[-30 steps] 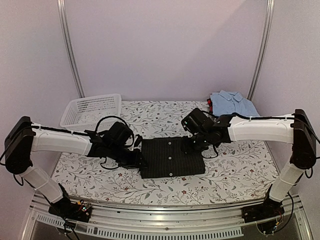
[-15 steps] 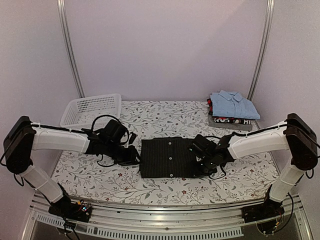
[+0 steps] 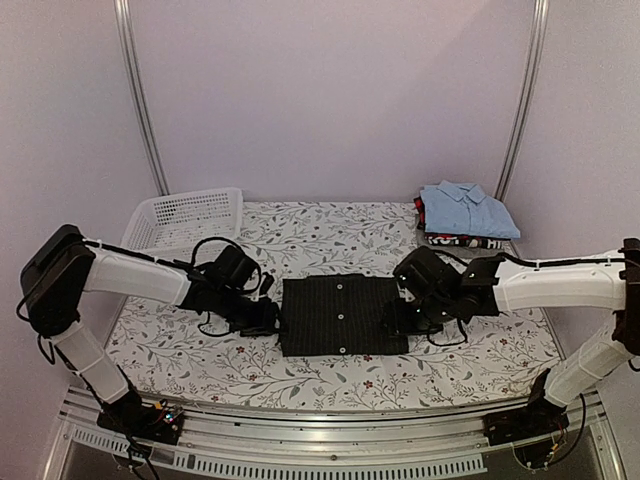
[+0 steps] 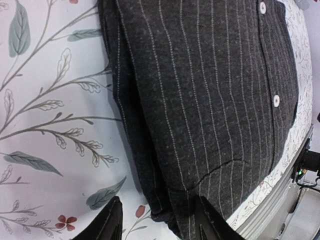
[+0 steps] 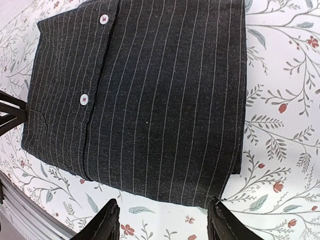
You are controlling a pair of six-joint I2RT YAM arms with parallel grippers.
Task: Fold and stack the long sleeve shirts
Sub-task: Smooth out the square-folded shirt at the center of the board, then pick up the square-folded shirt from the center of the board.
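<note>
Basket [image 3: 185,215], white mesh, stands at the far left corner of the table [image 3: 480,350]. Left fingers [image 4: 112,222] sit low at the left edge of the black pinstriped shirt [image 3: 340,315]. They are parted, and the wrist view shows the shirt's corner lying slack between them, nothing clamped. The shirt lies folded into a flat rectangle at the table's centre, placket up, white buttons showing. Right fingers [image 5: 107,222] sit at the shirt's right edge, likewise parted, tips at the cloth's border, holding nothing. Light blue shirt [image 3: 465,205] lies folded, collar up, atop a small pile of garments [image 3: 455,238] at the far right corner, well apart from the black one.
</note>
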